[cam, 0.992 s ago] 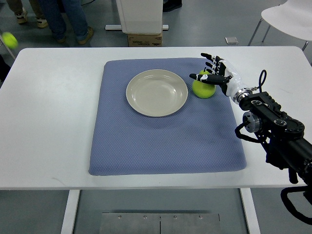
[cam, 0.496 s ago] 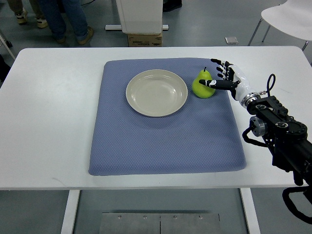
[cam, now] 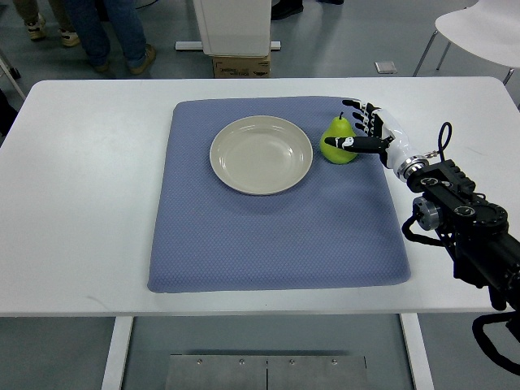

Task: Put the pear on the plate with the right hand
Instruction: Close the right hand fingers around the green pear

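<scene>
1. One view only, steeply down from the robot's own side: pear (cam: 338, 142) standing upright on the blue mat (cam: 276, 236), stem pointing toward the far edge of the white table (cam: 81, 203), long axis close to vertical with a slight lean.
2. Sits just beside the right rim of the plate (cam: 261, 154), apart from it by a narrow strip of mat; not yet on the plate.
3. Lies directly left of the right hand (cam: 370, 134), on the side facing the plate, so a short carry leftward looks like the whole remaining move.
4. Right hand reaching in from the right edge, palm turned toward the fruit, thumb laid across the near front of the pear, touching or all but touching it.
5. Other fingers (cam: 361, 114) spread and fanned beside the far right flank of the pear, not wrapped round it; contact there too small to judge.
6. Reads as loosely cupped about the fruit rather than clamped: no firm hold evident, closing likely the step in hand.
7. Only arm in view, hence the nearer one; left arm absent from the picture.
8. Risk, as a judgement: round fruit could tip or roll toward the plate if nudged by the thumb before the fingers close.
</scene>
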{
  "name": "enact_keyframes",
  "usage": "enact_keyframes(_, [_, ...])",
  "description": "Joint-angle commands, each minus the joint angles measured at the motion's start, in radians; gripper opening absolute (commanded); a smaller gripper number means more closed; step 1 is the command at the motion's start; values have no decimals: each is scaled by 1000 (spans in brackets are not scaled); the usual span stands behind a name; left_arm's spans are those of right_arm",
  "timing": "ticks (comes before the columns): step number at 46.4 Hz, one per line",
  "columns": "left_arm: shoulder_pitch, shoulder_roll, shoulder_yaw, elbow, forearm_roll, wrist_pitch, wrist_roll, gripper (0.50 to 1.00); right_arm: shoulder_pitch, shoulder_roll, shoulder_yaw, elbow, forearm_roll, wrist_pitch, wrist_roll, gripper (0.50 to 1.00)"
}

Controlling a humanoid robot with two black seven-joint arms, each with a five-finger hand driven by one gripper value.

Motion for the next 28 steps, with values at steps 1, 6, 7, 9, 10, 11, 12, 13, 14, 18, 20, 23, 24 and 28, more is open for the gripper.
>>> enact_keyframes(1, [0,0,0,0,0,0,0,1000,-2,0,-2,0,-1,10,14,989])
enact_keyframes(6, [0,0,0,0,-1,0,0,1000,-5,0,-3,2,-1,19,21,989])
enact_keyframes(7, [0,0,0,0,0,0,0,1000,-6,0,-6,0,-1,21,21,989])
enact_keyframes(9, [0,0,0,0,0,0,0,1000,-8,0,-14,2,0,27,25,989])
enact_keyframes(10, [0,0,0,0,0,0,0,1000,-8,0,-17,2,0,29,31,987])
enact_keyframes(11, [0,0,0,0,0,0,0,1000,-9,0,-20,2,0,32,35,987])
enact_keyframes(12, [0,0,0,0,0,0,0,1000,-9,0,-23,2,0,33,38,987])
enact_keyframes(13, [0,0,0,0,0,0,0,1000,-11,0,-25,2,0,36,43,987])
enact_keyframes(14, [0,0,0,0,0,0,0,1000,-12,0,-28,2,0,38,44,987])
enact_keyframes(18, [0,0,0,0,0,0,0,1000,-22,0,-45,0,0,38,49,987])
enact_keyframes(20, [0,0,0,0,0,0,0,1000,-22,0,-46,0,-1,38,51,987])
enact_keyframes(23, [0,0,0,0,0,0,0,1000,-22,0,-52,0,-1,36,52,987])
enact_keyframes(24, [0,0,0,0,0,0,0,1000,-22,0,-57,0,-1,36,52,987])
enact_keyframes(28, [0,0,0,0,0,0,0,1000,-23,0,-77,0,-1,36,64,983])
